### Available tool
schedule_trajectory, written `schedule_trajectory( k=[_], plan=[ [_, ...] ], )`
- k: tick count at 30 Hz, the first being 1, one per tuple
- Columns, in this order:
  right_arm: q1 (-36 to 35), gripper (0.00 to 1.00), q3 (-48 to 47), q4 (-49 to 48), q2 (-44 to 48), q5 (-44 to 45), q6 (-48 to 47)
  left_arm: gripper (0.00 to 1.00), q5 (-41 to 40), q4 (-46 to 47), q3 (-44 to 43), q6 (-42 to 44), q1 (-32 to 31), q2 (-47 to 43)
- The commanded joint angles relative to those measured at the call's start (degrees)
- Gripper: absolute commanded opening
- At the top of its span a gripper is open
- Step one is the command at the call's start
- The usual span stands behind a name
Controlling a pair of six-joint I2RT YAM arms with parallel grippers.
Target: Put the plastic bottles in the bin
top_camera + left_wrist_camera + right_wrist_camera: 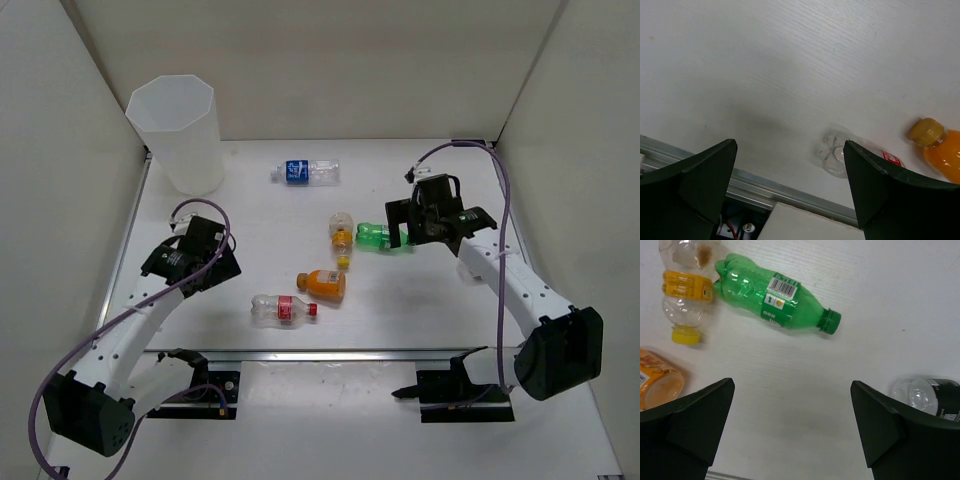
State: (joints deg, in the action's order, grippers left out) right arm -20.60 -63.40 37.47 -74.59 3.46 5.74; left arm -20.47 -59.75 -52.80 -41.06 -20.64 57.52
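The left arm reaches up from the near edge and bends over the left side of the table [250, 220]. The left gripper [215, 262] hangs above bare table with its jaws wide apart and nothing between them. In its own camera, the left gripper [790, 170] looks past its two dark fingers [700, 175] at the round bottom end of the red label bottle [837, 157]. Part of the orange bottle [940, 150] shows at the right edge.

The right arm stretches from the near right corner toward the middle. The right gripper [408, 222] sits just beside the cap end of the green bottle [385, 237]. Its jaws are spread too, and they hold nothing. From its wrist camera, the right gripper [792, 410] is over bare table and the green bottle [775, 305] lies on its side ahead.

The green bottle has a white bar code on its green label. The words on it are too small to read. The yellow cap bottle [687, 285] has a yellow label with tiny print I cannot read. It lies touching the green bottle's bottom end.

The blue label bottle [305, 172] lies on its side near the back. Its white writing is too small to read. The red label bottle [283, 310] lies near the front, close to the orange bottle [323, 285]. The bin [175, 130] stands upright in the back left corner, well apart from all six bottles.
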Motion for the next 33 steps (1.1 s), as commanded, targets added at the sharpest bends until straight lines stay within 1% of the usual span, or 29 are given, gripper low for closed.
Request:
schedule_trajectory(
  k=[1, 2, 3, 4, 6, 7, 9, 11, 12, 14, 17, 18, 20, 23, 24, 26, 30, 33],
  plan=[
    [-0.49, 0.99, 2.3, -4.41, 5.05, 4.26, -1.95, 0.99, 4.46, -0.55, 3.04, -9.45, -2.63, -1.09],
    [-1.28, 0.99, 4.49, -4.95, 5.76, 4.53, -2.39, 0.98, 5.34, 0.15, 3.4, -12.61, -3.17, -1.35],
    [-1.55, 0.99, 5.81, -6.61, 7.16, 4.79, -3.62, 0.99, 6.66, 1.55, 5.05, -13.86, -5.26, -1.53],
    [-1.55, 0.99, 6.18, -7.23, 8.13, 4.62, -4.24, 0.99, 8.32, 2.78, 6.64, -17.79, -7.37, -1.18],
    [-0.5, 0.99, 7.14, -7.59, 8.75, 2.78, -4.07, 0.99, 10.52, 4.8, 8.06, -23.08, -10.54, -0.74],
    [1.25, 0.99, 7.49, -7.68, 9.02, 1.99, -3.89, 0.98, 12.1, 5.6, 8.58, -23.88, -11.95, -0.57],
    [2.75, 1.0, 8.46, -7.94, 9.28, 1.63, -4.5, 0.99, 11.94, 5.34, 8.24, -27.83, -14.33, 0.4],
    [3.28, 1.0, 9.34, -7.77, 9.98, 1.63, -4.51, 0.99, 9.67, 4.03, 7.97, -31.61, -16.88, 1.19],
    [2.76, 0.99, 9.52, -7.24, 10.07, 1.98, -4.16, 0.99, 10.01, 4.55, 8.32, -32.41, -16.71, 1.54],
    [3.11, 0.99, 10.31, -7.24, 10.07, 3.3, -4.68, 0.99, 13.16, 10.05, 11.12, -35.22, -17.49, 1.63],
    [3.2, 0.99, 10.4, -6.36, 9.64, 4.53, -4.86, 0.99, 10.81, 12.99, 12.71, -39.18, -20.92, 3.82],
    [2.85, 0.99, 10.4, -6.27, 9.46, 5.4, -4.51, 0.99, 10.71, 12.81, 11.93, -39.45, -21.1, 4.44],
    [3.28, 0.99, 11.27, -6.62, 9.9, 4.45, -4.59, 0.99, 10.89, 13.16, 11.66, -39.97, -21.45, 6.46],
    [3.81, 0.99, 12.24, -6.89, 10.69, 4.18, -4.07, 0.99, 9.92, 16.22, 12.62, -41.65, -22.16, 8.31],
    [3.73, 0.99, 12.42, -7.41, 11.04, 4.1, -3.89, 0.99, 11.58, 18.85, 13.76, -41.56, -21.38, 8.57],
    [4.16, 0.99, 12.42, -6.89, 11.65, 4.09, -3.63, 0.98, 11.42, 21.33, 15.26, -41.91, -20.75, 9.89],
    [6.27, 1.0, 14.0, -6.36, 14.02, 2.95, -3.54, 0.99, 10.1, 21.78, 15.53, -41.3, -19.35, 13.4],
    [8.38, 0.99, 15.05, -5.66, 15.52, 2.16, -3.11, 0.98, 8.35, 23.88, 16.4, -41.12, -18.12, 13.15]
  ],
)
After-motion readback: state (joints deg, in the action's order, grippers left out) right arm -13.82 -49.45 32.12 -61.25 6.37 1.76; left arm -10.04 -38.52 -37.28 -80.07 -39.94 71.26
